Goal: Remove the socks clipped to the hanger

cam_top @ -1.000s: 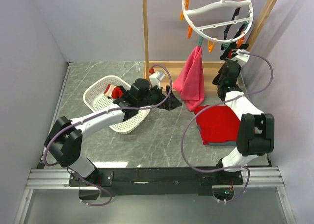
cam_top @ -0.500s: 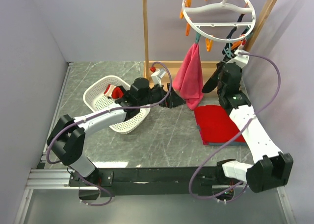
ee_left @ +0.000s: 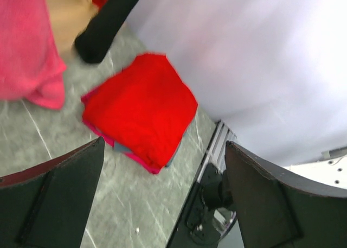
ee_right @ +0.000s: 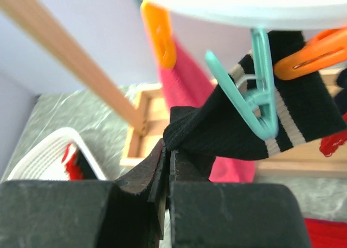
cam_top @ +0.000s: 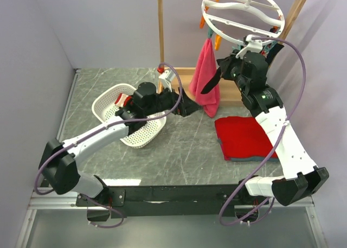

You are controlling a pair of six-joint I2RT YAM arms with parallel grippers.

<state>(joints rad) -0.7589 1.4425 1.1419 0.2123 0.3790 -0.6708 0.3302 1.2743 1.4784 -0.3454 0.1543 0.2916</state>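
**A:** Right side status?

**B:** Right tool (ee_right: 167, 154) is pressed together on a fold of the striped black sock (ee_right: 227, 131). The sock is up on the hanger (ee_right: 227, 2), held by the teal clip (ee_right: 259, 104). The orange clip (ee_right: 310, 55) just beside it looks to bite the same sock, but I can't confirm that from the wrist view.

**A:** Pull direction?

**B:** I'd go down and away from the ring, in line with the clip's mouth. A sideways pull would likely just swing the hanger on its hook while the clip keeps its bite. Slow, steady draw, and I watch ring tilt in the top view. If it tilts hard, I stop and re-grip closer to the clip.

**A:** Is the grip good enough?

**B:** It's shallow, out near the fingertips. I expect the knit to stretch before it lets go, so slack comes first. If it slips, I grab deeper.

**A:** Left arm?

**B:** Left tool (ee_left: 162, 199) is spread with nothing in it, high over the surface (cam_top: 179, 145) between the basket (cam_top: 103, 109) and the pink towel (cam_top: 207, 77). It could steady the ring if needed, but I'd route it clear of the towel.

**A:** Drop-off?

**B:** The basket holds what looks like a red-and-black sock (cam_top: 123, 100), so I judge this one goes there too.
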